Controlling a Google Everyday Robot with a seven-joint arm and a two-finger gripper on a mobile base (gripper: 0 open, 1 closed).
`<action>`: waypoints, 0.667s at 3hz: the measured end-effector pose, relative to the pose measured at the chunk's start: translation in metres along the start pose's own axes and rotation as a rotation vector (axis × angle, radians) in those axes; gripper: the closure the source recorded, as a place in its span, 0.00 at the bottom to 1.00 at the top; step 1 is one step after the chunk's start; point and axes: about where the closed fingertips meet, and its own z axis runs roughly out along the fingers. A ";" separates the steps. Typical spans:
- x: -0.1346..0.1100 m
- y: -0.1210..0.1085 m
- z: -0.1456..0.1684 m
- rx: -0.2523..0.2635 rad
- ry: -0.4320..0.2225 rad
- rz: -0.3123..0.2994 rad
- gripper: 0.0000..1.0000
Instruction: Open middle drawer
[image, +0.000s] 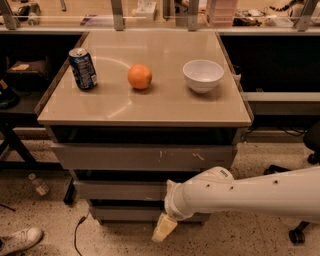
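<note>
1. Arm (250, 194): white and thick. It comes in from the right edge, low down, and runs approx. level to the left across the front of the drawer stack.
2. The wrist end bends down and to the left. It covers the right part of the middle drawer (120, 190) and part of the bottom drawer (125, 213).
3. Claw (163, 230): a cream-coloured tip angled down-left toward the floor (125, 242). It sits in front of the bottom drawer's lower edge, below the middle drawer.
4. Claw state: fully open. Nothing is seen held.
5. Middle drawer: grey, plain flat front, 2nd of 3 under the bench (150, 112). It lies between the top drawer (125, 156) and the bottom drawer. The left half of its front is visible and the rest is behind the arm. It appears shut, approx. in line w/ the others.
6. Top drawer: taller grey front w/ pale scratch marks right of centre.
7. On the bench, L to R: a blue can (83, 68) upright near the left edge, an orange (139, 76) mid, and a white bowl (203, 75) toward the right. All are apart from each other.
8. On the floor: a white shoe (20, 239) at bottom left, and a small bottle (37, 184) lying left of the stack.
</note>
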 end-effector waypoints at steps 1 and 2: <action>0.009 -0.023 0.031 0.045 -0.008 0.009 0.00; 0.016 -0.049 0.050 0.084 -0.005 0.006 0.00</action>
